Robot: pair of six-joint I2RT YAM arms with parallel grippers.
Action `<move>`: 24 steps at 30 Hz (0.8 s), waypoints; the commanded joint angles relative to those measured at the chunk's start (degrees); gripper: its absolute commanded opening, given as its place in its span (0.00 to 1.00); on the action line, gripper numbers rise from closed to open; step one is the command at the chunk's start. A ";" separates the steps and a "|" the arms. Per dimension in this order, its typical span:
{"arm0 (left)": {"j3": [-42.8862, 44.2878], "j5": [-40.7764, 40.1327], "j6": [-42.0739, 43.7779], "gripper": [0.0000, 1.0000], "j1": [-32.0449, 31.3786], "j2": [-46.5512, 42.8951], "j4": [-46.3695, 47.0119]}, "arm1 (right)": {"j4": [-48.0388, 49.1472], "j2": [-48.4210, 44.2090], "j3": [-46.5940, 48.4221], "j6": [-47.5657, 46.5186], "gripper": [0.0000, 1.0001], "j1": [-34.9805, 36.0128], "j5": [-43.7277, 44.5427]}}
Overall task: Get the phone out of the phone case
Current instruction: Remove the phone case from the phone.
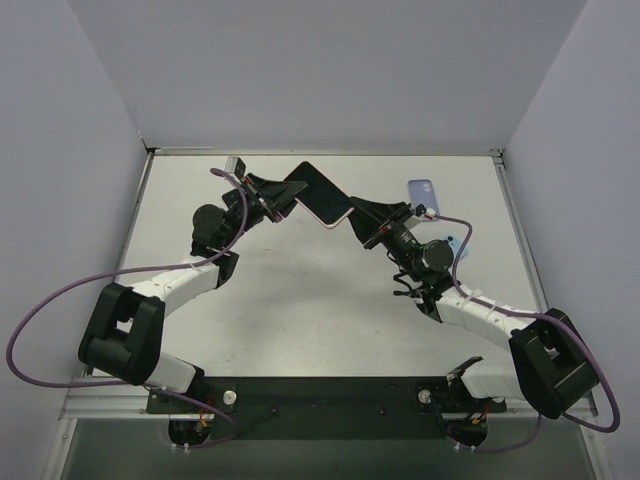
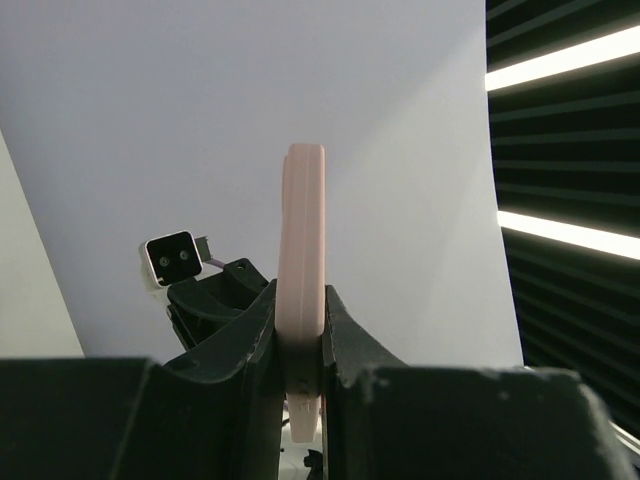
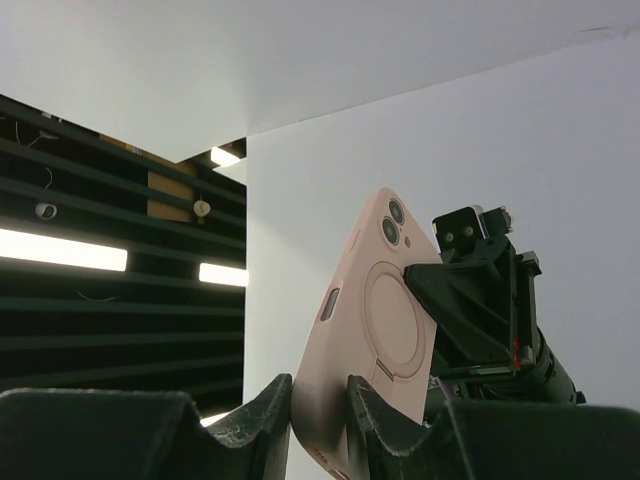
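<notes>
A phone [image 1: 320, 186] in a pink phone case [image 1: 339, 215] hangs in the air over the back of the table, dark screen up. My left gripper [image 1: 287, 195] is shut on its left end. My right gripper [image 1: 356, 214] is shut on its right corner. In the left wrist view the phone case [image 2: 303, 250] stands edge-on, clamped in the left gripper [image 2: 301, 335]. The right wrist view shows the back of the phone case [image 3: 385, 320] with its ring and lenses, one corner pinched in the right gripper [image 3: 319, 405], and the left gripper [image 3: 478, 300] gripping behind it.
A blue phone-shaped object [image 1: 423, 190] lies on the table [image 1: 300, 300] at the back right, and something light blue [image 1: 454, 246] shows beside the right arm. White walls close in the back and both sides. The right gripper [image 2: 215, 300] shows beside the case in the left wrist view.
</notes>
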 commanded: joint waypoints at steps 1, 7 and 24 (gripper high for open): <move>3.65 -2.28 -6.25 0.00 -1.12 -3.57 32.73 | 15.79 -0.55 0.88 3.25 0.00 -0.48 3.98; 5.40 -3.60 -4.84 0.00 -1.82 -3.74 32.73 | 15.70 1.56 6.76 4.57 0.00 1.10 9.00; 6.73 0.96 -4.67 0.00 -1.56 -6.03 11.22 | 3.45 2.20 7.48 -9.21 0.00 -3.46 -7.32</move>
